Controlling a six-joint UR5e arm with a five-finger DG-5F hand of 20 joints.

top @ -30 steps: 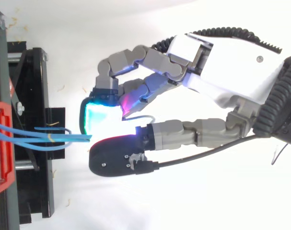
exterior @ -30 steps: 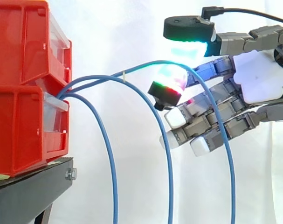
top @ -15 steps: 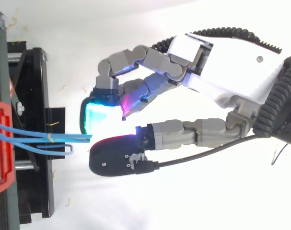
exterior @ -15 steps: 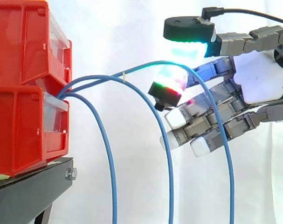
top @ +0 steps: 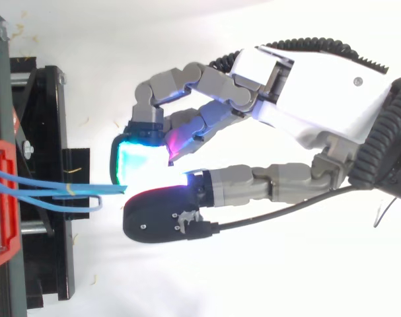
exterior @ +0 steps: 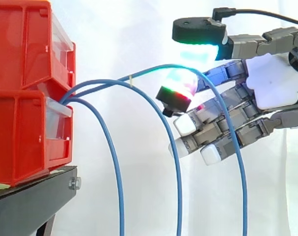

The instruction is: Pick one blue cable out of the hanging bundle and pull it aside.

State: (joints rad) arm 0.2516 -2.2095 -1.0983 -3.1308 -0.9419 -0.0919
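Observation:
Three blue cables come out of the red bins (exterior: 21,88) and hang down in arcs. The outermost blue cable (exterior: 144,72) reaches farthest right, peaks between two glowing fingertips (exterior: 177,91), then drops past the other fingers. My hand (exterior: 274,83) comes in from the right, its thumb above and one curled finger below pinching that cable. The remaining fingers stay loosely bent behind it. The other two cables (exterior: 114,162) hang free to the left. From above, my hand (top: 306,92) meets the cable (top: 88,190) where the pads close together.
The red bins are stacked on a black stand (exterior: 31,206) at the left. A white curtain backs the scene. Open space lies to the right and below the hand, crossed by the hanging cable runs.
My hand has stayed where it was. In the top view a loose cable loop near the stand has swayed slightly.

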